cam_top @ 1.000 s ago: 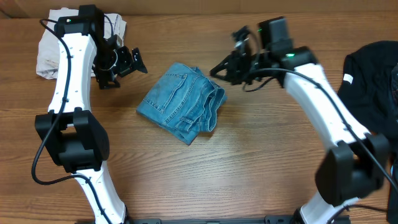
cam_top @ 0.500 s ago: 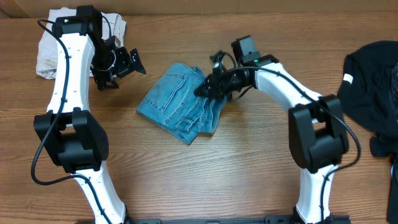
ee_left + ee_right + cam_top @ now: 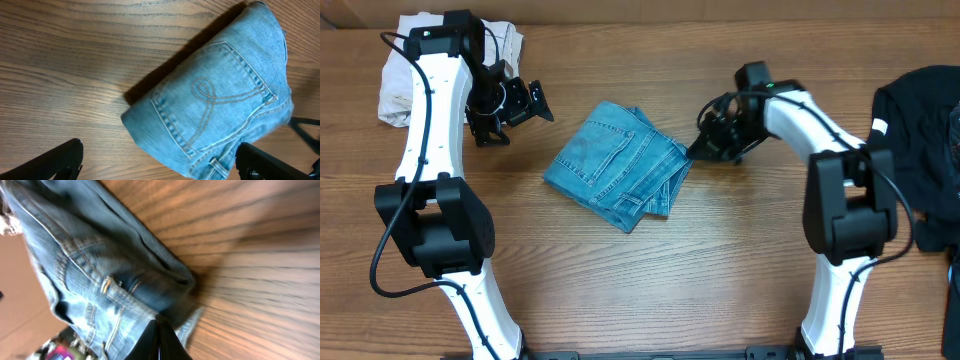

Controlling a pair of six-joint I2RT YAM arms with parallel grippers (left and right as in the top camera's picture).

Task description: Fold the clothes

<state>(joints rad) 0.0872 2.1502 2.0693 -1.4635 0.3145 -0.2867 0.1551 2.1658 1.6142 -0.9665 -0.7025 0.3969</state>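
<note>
Wooden surface (image 3: 740, 260) carries the folded jeans (image 3: 615, 165) at centre. At their 3 o'clock edge the right tool (image 3: 705, 148) is closed, probably tidying the fold. At 10 o'clock the left tool (image 3: 525, 105) hangs wide open, empty.

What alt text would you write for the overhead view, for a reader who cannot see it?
Folded blue jeans lie in the middle of a wooden table. The right arm's fingers are at their right edge; the left arm's open fingers hover upper left.
</note>
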